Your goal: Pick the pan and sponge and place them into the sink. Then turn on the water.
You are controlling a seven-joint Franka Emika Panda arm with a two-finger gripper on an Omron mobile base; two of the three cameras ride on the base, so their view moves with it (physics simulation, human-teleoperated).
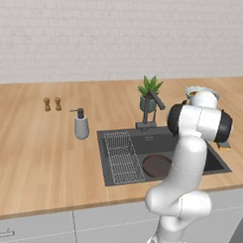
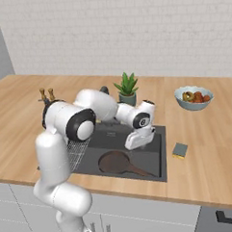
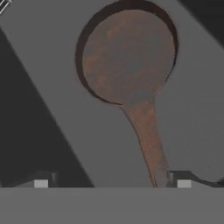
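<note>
Since the pan (image 2: 115, 162) lies flat on the floor of the sink (image 2: 157, 137), handle toward the near right corner, that half of the placing appears complete. Across the desk (image 2: 206, 147), the sponge (image 2: 180, 150) sits just right of the basin, not yet moved. Above the pan handle, the end effector (image 2: 138, 144) hangs with fingers spread wide and holding nothing, consistent with a release. No water is seen at the faucet (image 1: 149, 110). Judged next step: collect the sponge.

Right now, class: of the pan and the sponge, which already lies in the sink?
The pan: it lies flat on the sink floor below the gripper, while the yellow sponge sits on the counter beside the basin.
</note>
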